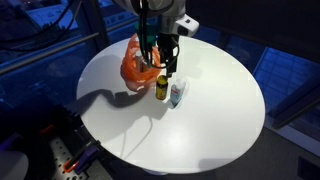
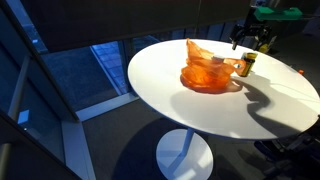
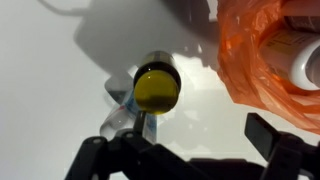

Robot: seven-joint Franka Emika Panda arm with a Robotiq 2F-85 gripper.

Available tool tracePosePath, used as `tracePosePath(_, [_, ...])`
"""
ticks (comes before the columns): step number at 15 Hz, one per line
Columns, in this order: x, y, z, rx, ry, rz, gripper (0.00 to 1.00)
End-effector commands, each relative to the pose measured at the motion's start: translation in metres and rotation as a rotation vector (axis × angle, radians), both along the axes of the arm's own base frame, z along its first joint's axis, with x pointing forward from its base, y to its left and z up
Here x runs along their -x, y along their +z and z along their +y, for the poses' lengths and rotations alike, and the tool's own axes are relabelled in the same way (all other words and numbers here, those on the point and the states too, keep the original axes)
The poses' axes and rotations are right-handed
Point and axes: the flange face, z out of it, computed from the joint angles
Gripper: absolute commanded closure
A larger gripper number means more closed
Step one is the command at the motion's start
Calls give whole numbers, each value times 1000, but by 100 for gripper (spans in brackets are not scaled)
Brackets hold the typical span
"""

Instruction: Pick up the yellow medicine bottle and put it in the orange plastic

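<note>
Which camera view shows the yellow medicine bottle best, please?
The wrist view: the yellow medicine bottle is large and central, its cap seen from above. Both exterior views show the bottle only small, standing upright beside the orange plastic.

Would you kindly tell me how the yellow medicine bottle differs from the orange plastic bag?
The yellow medicine bottle is small and upright; the orange plastic bag is far wider, soft and crumpled. The bottle is dark with a yellow cap; the bag is translucent orange. Both rest on the white table.
</note>
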Motion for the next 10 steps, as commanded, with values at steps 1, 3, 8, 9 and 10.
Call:
tracePosePath(1, [9,-5,4,7,-35,-16,0])
tracePosePath(3, [16,-8,6,10,-34,-1,0])
tracePosePath(8, [19,-11,8,22,-59,18,0])
tracePosePath(9, [19,-8,7,20,-63,14,0])
tracePosePath(10, [20,-5,7,20,-65,9,0])
